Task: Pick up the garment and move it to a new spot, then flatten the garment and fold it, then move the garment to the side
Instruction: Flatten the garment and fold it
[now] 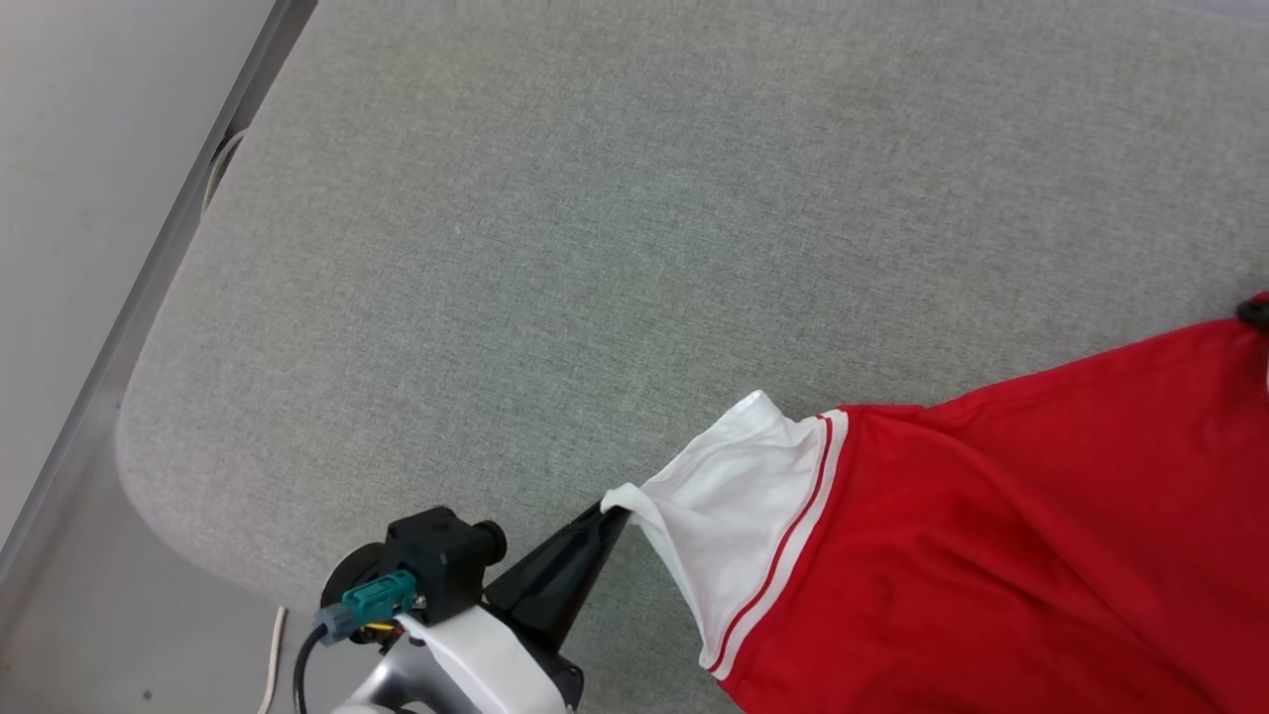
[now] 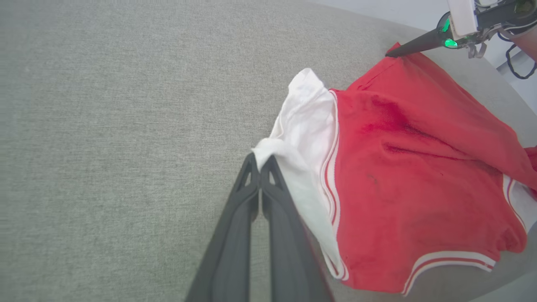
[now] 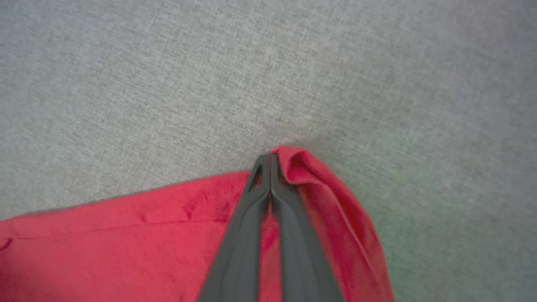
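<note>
The garment (image 1: 991,535) is a red jersey with a white sleeve (image 1: 734,516) edged in red-white stripes, lying at the lower right of a grey padded table (image 1: 595,248). Its printed front is hidden. My left gripper (image 1: 617,512) is shut on the corner of the white sleeve, seen close in the left wrist view (image 2: 261,161). My right gripper (image 3: 270,158) is shut on a red corner of the garment (image 3: 310,184); its tip shows at the head view's right edge (image 1: 1254,313) and at the upper right of the left wrist view (image 2: 390,54). The cloth lies loosely between both grips.
The table's rounded corner (image 1: 149,476) is at the lower left, with a metal rail (image 1: 149,268) and pale floor beyond it. A white cable (image 1: 273,659) hangs near my left arm. Bare grey surface spreads across the far side.
</note>
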You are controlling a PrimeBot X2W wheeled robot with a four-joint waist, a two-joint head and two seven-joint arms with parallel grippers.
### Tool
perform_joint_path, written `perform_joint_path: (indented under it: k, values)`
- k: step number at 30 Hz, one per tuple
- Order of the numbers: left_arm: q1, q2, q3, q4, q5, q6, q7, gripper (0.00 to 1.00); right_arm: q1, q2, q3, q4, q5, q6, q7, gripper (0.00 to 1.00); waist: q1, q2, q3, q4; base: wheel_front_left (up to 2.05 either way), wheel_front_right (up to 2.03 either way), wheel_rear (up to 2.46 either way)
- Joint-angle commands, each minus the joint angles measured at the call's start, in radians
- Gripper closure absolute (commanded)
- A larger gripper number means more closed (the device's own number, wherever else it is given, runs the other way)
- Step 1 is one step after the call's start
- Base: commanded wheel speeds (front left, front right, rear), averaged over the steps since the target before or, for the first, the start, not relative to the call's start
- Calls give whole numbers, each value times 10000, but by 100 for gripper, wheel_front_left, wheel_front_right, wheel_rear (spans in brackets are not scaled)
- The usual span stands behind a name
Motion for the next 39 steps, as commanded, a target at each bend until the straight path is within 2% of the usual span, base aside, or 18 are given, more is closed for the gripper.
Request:
perform_joint_path:
  k: [1, 12, 20, 30, 39]
  values:
    - [-64, 89, 100, -17, -38, 85, 44, 100, 347, 206, 137, 244, 10, -8, -64, 100, 0, 0, -190, -174, 0, 0, 0]
    - [176, 480, 539, -10, -145, 330, -154, 100, 0, 418, 373, 24, 545, -8, -1627, 100, 0, 0, -1317, -1185, 0, 0, 0]
    - [188, 987, 1178, -271, -185, 587, -394, 100, -16, 420, 508, -521, 1098, -8, -2393, 100, 0, 0, -2147, -2076, 0, 0, 0]
    - [-341, 1860, 2363, -999, -159, 866, -540, 100, -246, 235, 833, -2118, 1674, -8, -2725, 100, 0, 0, -2778, -3081, 0, 0, 0]
    - [-1541, 2613, 3710, -1705, -245, 1030, -434, 100, -752, 305, 836, -3849, 1964, -8, -3046, 100, 0, 0, -3154, -4022, 0, 0, 0]
